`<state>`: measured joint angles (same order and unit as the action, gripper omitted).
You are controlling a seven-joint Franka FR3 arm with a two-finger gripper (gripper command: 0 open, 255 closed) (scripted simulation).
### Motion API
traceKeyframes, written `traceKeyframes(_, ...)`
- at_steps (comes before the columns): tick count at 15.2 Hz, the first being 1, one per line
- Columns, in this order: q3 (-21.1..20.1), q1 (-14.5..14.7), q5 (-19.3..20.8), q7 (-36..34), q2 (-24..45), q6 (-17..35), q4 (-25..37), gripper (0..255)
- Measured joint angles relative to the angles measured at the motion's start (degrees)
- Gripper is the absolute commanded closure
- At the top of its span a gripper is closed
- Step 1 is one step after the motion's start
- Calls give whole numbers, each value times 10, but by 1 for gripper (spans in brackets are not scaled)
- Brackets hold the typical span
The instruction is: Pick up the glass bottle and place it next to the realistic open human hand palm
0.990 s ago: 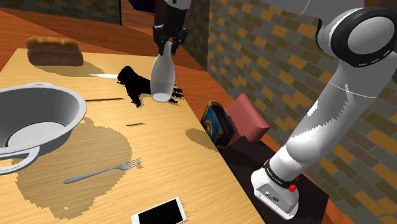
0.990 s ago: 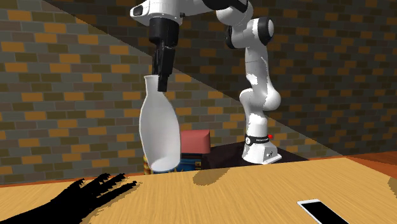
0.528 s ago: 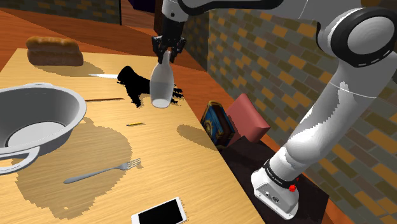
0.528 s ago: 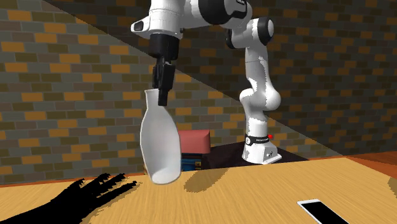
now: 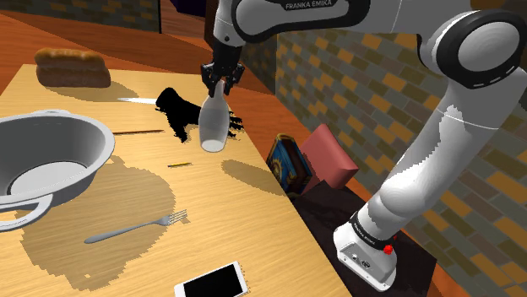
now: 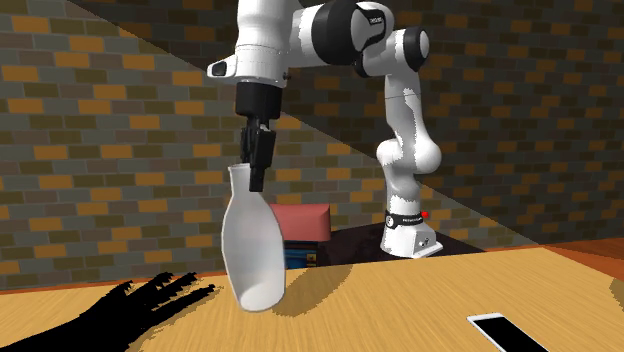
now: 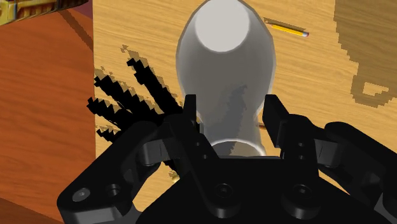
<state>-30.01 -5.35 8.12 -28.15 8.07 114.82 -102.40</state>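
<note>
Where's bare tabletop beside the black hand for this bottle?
Bare wood below the white bottle lies between the black open hand, the yellow pencil and the table edge near the blue book, running toward the white smartphone. The shoulder view's left is crowded: silver knife, large grey bowl.

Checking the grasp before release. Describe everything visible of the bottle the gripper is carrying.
The bottle is plain greyish white and opaque, not visibly glass: a narrow neck widening into a rounded body with a flat round base. It is held neck up, slightly tilted, its neck clasped between the fingers of the black gripper. Its base is at or just above the wooden table, beside the fingertips of the black hand; whether it touches the table cannot be told.
</note>
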Motion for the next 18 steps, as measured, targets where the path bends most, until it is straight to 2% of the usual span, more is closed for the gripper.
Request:
traceKeyframes(9, 3, 2, 15, -12, 18, 64, -49, 255)
traceKeyframes(15, 3, 3, 17, -15, 22, 70, -51, 255)
traceKeyframes(16, 3, 3, 17, -15, 22, 70, -52, 0)
traceKeyframes(18, 3, 3, 18, -15, 22, 70, -51, 0)
